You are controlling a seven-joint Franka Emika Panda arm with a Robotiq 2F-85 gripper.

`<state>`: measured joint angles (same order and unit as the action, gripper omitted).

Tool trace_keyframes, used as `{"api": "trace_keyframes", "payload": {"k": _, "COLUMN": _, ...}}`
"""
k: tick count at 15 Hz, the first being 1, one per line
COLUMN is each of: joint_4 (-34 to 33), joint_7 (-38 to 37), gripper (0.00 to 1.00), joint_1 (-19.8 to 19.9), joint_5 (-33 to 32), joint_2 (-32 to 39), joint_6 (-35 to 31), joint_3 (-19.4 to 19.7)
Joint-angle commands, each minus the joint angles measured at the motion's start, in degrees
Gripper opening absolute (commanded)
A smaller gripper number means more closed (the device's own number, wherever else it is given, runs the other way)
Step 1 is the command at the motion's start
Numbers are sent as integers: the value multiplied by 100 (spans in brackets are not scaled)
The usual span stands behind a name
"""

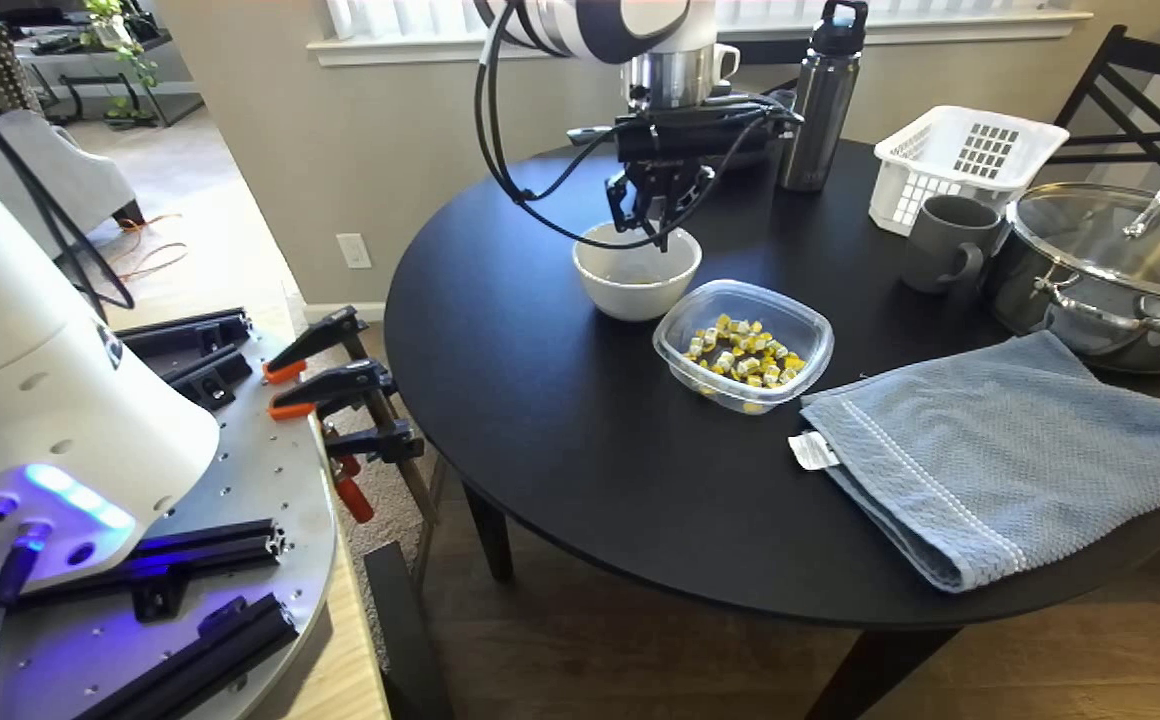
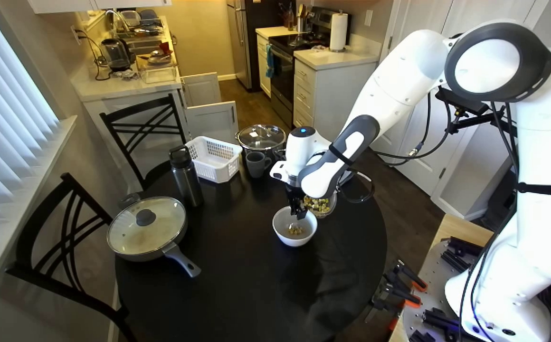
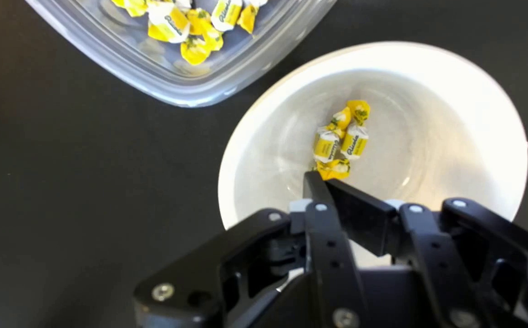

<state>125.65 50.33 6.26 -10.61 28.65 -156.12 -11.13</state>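
My gripper (image 3: pixel 327 178) is shut, its fingertips meeting, with nothing seen between them. It points down over the white bowl (image 3: pixel 234 168), which also shows in both exterior views (image 1: pixel 630 300) (image 2: pixel 293 242). In the wrist view two yellow-and-white wrapped candies (image 3: pixel 353 143) lie on the bowl's bottom; my fingertips overlap the lower end of one, and an exterior view shows the gripper (image 2: pixel 300 213) above the candies (image 2: pixel 295 230). A clear plastic container (image 3: pixel 191 98) stands close to the bowl. It holds several of the same candies (image 1: pixel 740 350).
A round black table (image 1: pixel 540 400) bears everything. A folded blue towel (image 1: pixel 1020 450) lies by the container. Beyond stand a metal bottle (image 1: pixel 822 115), a white basket (image 1: pixel 905 190), a grey mug (image 1: pixel 948 240) and a lidded pot (image 1: pixel 1090 325). A lidded pan (image 2: pixel 147 232) shows in an exterior view.
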Motion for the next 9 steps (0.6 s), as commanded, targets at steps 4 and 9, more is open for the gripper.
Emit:
{"api": "trace_keyframes", "payload": {"k": 4, "joint_4": 62, "joint_7": 86, "gripper": 1, "joint_1": -27, "joint_5": 155, "joint_2": -13, "joint_6": 426, "joint_3": -18}}
{"api": "trace_keyframes", "payload": {"k": 9, "joint_4": 18, "joint_7": 28, "gripper": 36, "joint_1": -129, "joint_5": 103, "joint_2": 139, "joint_6": 420, "joint_3": 88}}
